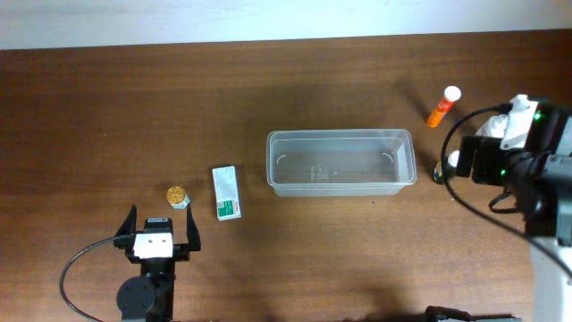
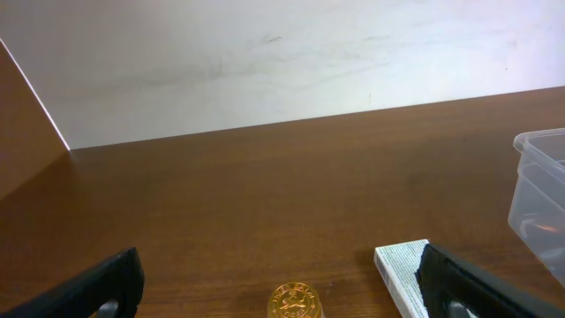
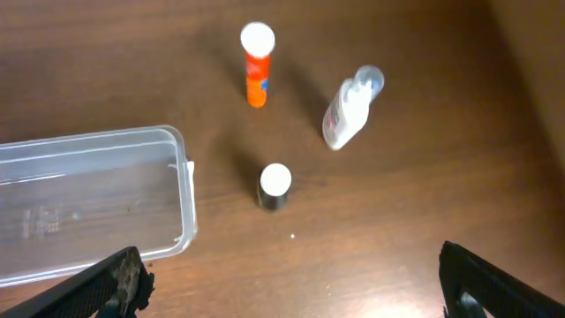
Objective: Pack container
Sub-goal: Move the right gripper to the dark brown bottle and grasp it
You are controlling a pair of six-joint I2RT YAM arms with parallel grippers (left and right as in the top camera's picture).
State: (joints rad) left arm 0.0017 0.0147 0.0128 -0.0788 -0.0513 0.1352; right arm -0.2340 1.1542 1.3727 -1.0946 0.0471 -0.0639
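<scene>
The clear plastic container (image 1: 340,134) stands empty at the table's middle. It also shows in the right wrist view (image 3: 88,141) and at the right edge of the left wrist view (image 2: 538,140). A gold-lidded jar (image 1: 177,195) and a white and green box (image 1: 226,191) lie left of it. My left gripper (image 1: 161,234) is open and empty just in front of the jar (image 2: 296,303), with the box (image 2: 399,269) by its right finger. My right gripper (image 3: 291,291) is open and empty. Ahead of it are an orange bottle (image 3: 257,64), a white bottle (image 3: 350,108) standing up and a small dark bottle (image 3: 274,186).
The orange bottle (image 1: 444,105) and the small dark bottle (image 1: 439,170) sit right of the container, next to my right arm (image 1: 509,152). The white bottle is hidden under that arm in the overhead view. A pale wall runs along the table's far edge.
</scene>
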